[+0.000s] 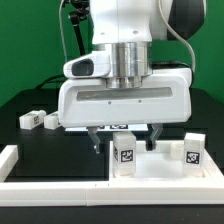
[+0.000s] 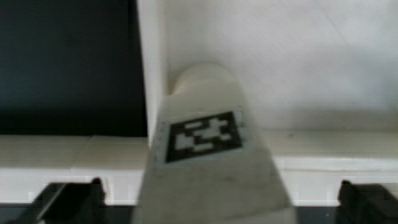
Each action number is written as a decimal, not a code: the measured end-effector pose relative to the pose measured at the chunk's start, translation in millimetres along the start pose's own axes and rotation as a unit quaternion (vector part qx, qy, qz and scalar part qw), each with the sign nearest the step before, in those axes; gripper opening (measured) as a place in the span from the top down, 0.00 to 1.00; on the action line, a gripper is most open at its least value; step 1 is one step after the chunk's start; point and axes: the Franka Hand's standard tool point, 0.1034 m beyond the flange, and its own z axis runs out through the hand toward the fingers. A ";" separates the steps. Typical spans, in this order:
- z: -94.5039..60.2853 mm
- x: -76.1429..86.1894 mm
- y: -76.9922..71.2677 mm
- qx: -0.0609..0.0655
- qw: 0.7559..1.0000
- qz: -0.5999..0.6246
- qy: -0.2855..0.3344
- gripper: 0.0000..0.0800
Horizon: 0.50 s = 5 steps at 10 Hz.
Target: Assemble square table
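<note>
The square table's white slab (image 1: 160,168) lies flat at the front right, and it fills the pale background of the wrist view (image 2: 302,60). A white leg block (image 1: 123,156) with a black-and-white tag stands upright on it. My gripper (image 1: 125,141) hangs straight over this leg, with one finger on each side. In the wrist view the leg (image 2: 208,140) runs up the middle between the dark fingertips (image 2: 71,203), and pale gaps show on both sides of it. The gripper (image 2: 217,206) is open and holds nothing. A second tagged leg (image 1: 192,152) stands at the slab's right.
Two more tagged leg blocks (image 1: 28,119) (image 1: 50,121) lie on the black table at the exterior view's left. A low white border wall (image 1: 12,158) runs along the front and the left side. A green wall stands behind.
</note>
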 end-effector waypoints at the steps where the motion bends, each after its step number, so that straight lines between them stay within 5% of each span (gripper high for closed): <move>1: 0.6 -0.3 -0.8 0.000 1.000 0.013 -0.001 0.22; 2: 0.9 -0.4 -1.3 0.000 1.000 0.024 -0.001 0.38; 3: 1.0 -0.5 -0.8 0.000 1.000 0.025 -0.001 0.38; 4: 1.4 -0.7 -1.1 0.000 0.999 0.045 -0.001 0.64; 5: 1.6 -0.7 -1.6 0.001 0.995 0.100 -0.001 0.64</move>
